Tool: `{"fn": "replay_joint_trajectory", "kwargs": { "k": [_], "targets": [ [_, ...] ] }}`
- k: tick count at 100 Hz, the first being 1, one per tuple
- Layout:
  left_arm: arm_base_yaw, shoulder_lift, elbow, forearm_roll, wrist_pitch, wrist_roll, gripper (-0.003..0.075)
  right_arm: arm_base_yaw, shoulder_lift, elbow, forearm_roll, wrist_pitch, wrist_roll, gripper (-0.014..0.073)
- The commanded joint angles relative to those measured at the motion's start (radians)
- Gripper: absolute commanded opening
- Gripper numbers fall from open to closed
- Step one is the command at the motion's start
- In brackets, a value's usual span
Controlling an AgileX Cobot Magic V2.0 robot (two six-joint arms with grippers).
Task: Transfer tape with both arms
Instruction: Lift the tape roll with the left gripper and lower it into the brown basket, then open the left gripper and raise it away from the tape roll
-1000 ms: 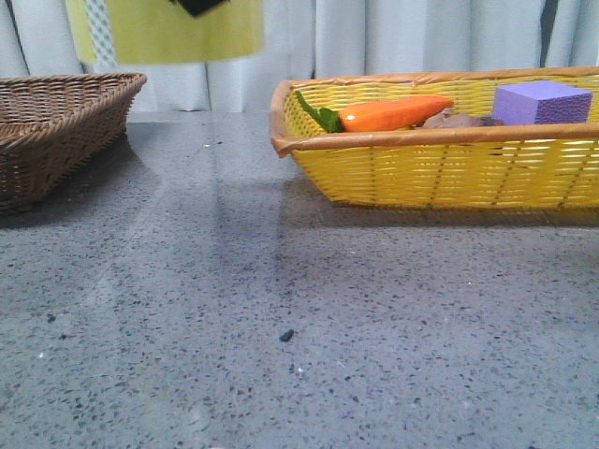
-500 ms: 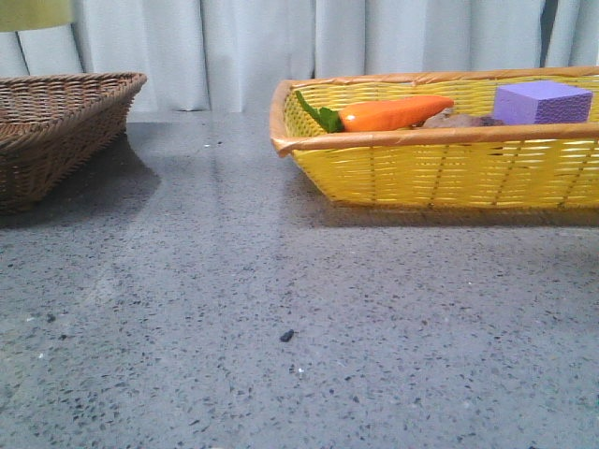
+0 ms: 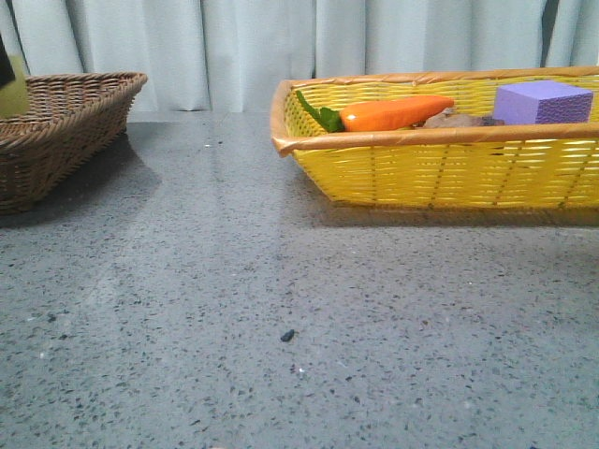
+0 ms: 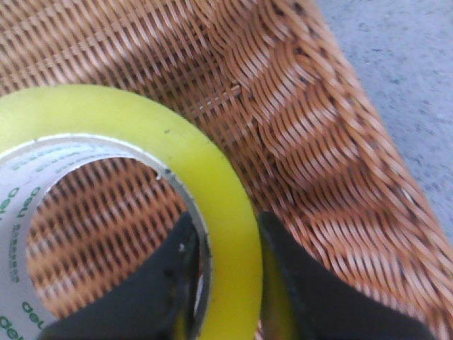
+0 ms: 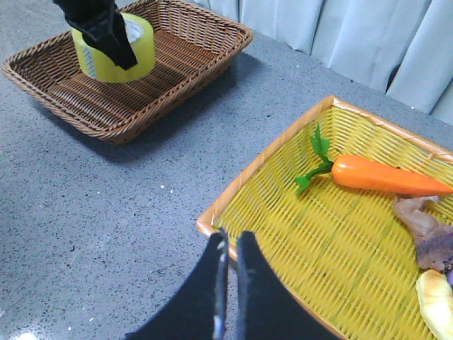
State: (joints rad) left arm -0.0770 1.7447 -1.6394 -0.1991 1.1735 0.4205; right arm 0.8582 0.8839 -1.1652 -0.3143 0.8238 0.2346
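The left gripper (image 4: 225,283) pinched the tape (image 4: 134,134) low over the brown basket (image 4: 318,142), apparently not touching; releasing could roll it.

Even, soft daylight; faint shadows under both baskets, left wrist view slightly blurred

The brown basket (image 3: 65,131) sits far left on the table (image 3: 281,309), the yellow basket (image 3: 449,159) far right, well apart. The tape (image 5: 117,48) hangs over the brown basket. In the yellow basket, the carrot (image 3: 393,113) lies left of the block (image 3: 543,101).
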Motion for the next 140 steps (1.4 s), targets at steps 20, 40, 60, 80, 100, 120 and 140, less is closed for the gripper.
{"fn": "replay_joint_trajectory", "kwargs": {
  "k": [20,40,60,80,100,120,140],
  "targets": [
    [0.0,-0.015,-0.032,-0.027,-0.139,-0.006,-0.0019,-0.001,-0.009,-0.025,-0.029,-0.071,0.002,-0.0067],
    [0.0,-0.015,-0.032,-0.027,-0.133,-0.006,0.0094,-0.001,-0.009,-0.025,-0.029,-0.071,0.002,-0.0067],
    [0.0,-0.014,-0.032,-0.027,-0.12,-0.006,0.0244,-0.001,-0.009,-0.025,-0.029,-0.071,0.002,-0.0067],
    [0.0,-0.014,-0.032,-0.027,-0.11,-0.006,0.0251,-0.001,-0.009,-0.025,-0.029,-0.069,0.002,-0.0067],
    [0.0,-0.024,-0.032,-0.035,-0.102,-0.008,0.0251,-0.001,-0.009,-0.025,-0.029,-0.067,0.002,-0.0067],
    [0.001,-0.101,-0.032,-0.152,-0.174,-0.014,0.0225,-0.001,-0.012,-0.025,-0.04,-0.06,0.002,-0.0067],
    [0.001,-0.198,-0.026,-0.187,-0.203,-0.014,0.0067,-0.001,-0.019,-0.01,-0.087,-0.053,0.002,-0.0067]
  ]
}}
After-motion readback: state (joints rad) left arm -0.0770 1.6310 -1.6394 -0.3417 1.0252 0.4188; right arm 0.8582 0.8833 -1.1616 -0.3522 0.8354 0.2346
